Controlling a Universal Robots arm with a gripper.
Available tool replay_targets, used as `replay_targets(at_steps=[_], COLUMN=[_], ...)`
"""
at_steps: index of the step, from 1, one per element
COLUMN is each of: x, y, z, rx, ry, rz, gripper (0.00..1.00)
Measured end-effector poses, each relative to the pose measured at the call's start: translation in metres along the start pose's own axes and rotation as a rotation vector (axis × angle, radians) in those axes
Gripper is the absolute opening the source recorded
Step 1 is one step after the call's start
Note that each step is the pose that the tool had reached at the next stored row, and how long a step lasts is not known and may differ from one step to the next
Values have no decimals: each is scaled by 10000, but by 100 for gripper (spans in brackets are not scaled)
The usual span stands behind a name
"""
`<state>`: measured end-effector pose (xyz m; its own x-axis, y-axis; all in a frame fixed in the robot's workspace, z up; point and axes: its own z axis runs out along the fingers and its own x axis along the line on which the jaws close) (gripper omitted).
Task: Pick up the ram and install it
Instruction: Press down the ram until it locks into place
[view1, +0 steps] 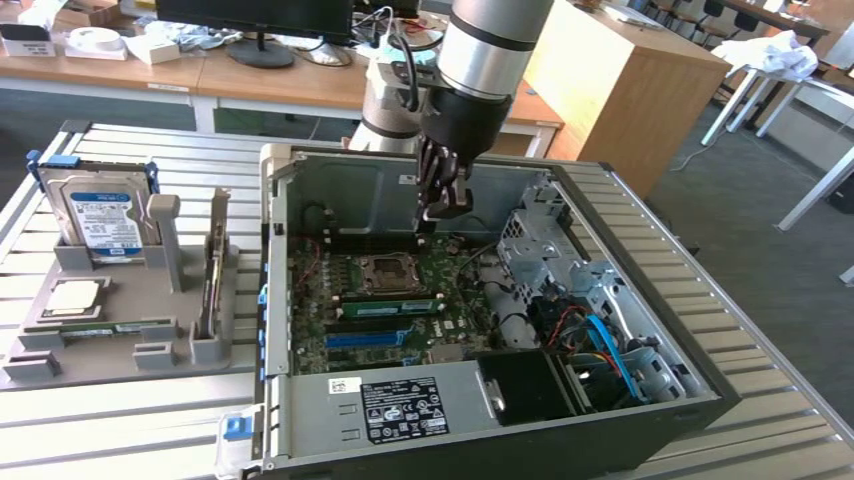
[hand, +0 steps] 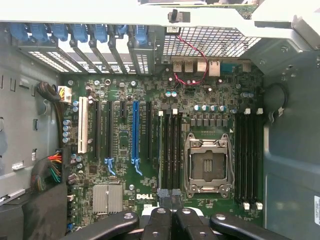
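On the exterior view's left of the open computer case (view1: 574, 190) you see a grey holder (view1: 120, 330) on the tabletop (view1: 80, 420), carrying a hard drive (view1: 104, 220) and a processor chip (view1: 70, 298). Inside the case, the ram (view1: 390, 303) sits seated in a slot on the motherboard (view1: 387, 310), just beside the empty processor socket (view1: 387, 268). Above that socket your tool (view1: 445, 208) hangs with its fingers pressed together, pinching nothing.

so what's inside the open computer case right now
The computer case holds a green motherboard with an empty processor socket, a seated ram, and cables. The shut gripper hangs inside.
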<state>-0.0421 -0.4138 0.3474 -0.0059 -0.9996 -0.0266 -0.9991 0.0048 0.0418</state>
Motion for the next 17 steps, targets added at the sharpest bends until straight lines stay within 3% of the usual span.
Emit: replay_targets(at_steps=[11,17], x=[0,0], y=[0,0], z=[0,1], rx=[2,22], ry=[-2,-34], rz=[58,817], gripper=[10,10])
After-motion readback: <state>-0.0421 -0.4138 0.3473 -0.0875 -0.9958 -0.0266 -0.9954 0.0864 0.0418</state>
